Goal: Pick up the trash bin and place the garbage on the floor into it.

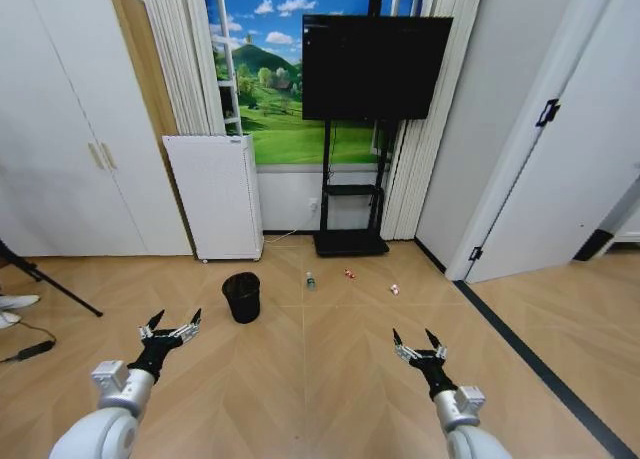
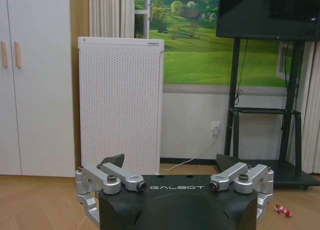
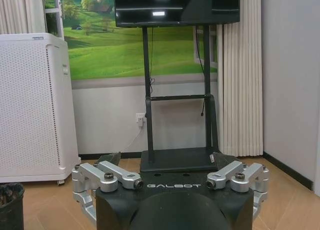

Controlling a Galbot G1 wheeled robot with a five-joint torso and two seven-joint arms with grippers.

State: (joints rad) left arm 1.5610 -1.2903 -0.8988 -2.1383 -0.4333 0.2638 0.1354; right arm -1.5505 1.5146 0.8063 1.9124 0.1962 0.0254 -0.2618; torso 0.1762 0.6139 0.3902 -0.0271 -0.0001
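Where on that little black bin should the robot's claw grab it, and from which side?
Probably the top rim of the bin, coming from above. It stands upright on the floor with its mouth open, and its sides taper downward, so a claw over the rim's edge should hold better than a squeeze on the walls. The left claw, open, is nearer.

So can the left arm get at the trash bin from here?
Probably not yet: the left end effector, open, hangs short of the trash bin. The floor between them lies bare, so nothing blocks an approach.
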